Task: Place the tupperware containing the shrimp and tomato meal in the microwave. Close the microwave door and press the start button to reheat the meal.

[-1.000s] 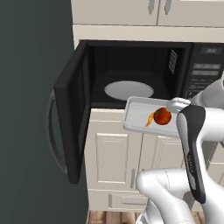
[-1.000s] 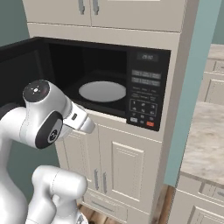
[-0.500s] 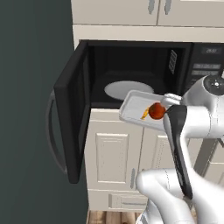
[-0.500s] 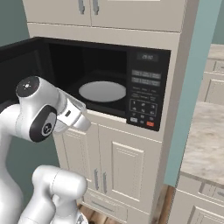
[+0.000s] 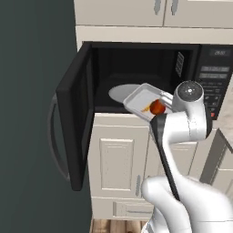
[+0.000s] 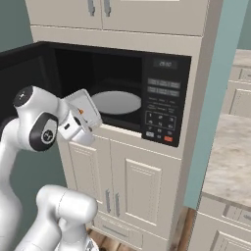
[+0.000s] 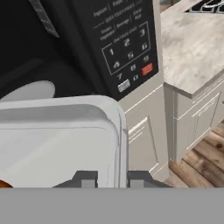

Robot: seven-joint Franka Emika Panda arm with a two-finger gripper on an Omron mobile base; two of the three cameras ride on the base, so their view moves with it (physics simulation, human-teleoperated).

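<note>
The tupperware (image 5: pixel 142 99) is a pale tray held tilted at the front lip of the microwave (image 5: pixel 136 68), partly over the round white turntable (image 5: pixel 119 92). In it lie the red tomato (image 5: pixel 157 107) and the orange shrimp (image 5: pixel 146 109). My gripper (image 7: pixel 111 180) is shut on the tray's rim (image 7: pixel 119 131), one fingertip on each side of it. From the right base view the tupperware (image 6: pixel 84 105) stands at the cavity's left front. The microwave door (image 5: pixel 75 113) is swung wide open to the left, its bar handle (image 5: pixel 52 132) facing out.
The keypad panel (image 6: pixel 161 105) with a red button (image 6: pixel 168 139) sits right of the cavity. White cabinet doors (image 6: pixel 132 186) are below the microwave and upper cabinets above. A stone counter (image 7: pixel 197 48) lies to the right, over a wood floor.
The arm has lifted and swung the tray up and inward, from below the microwave's front edge to the mouth of the cavity. The door has stayed open.
</note>
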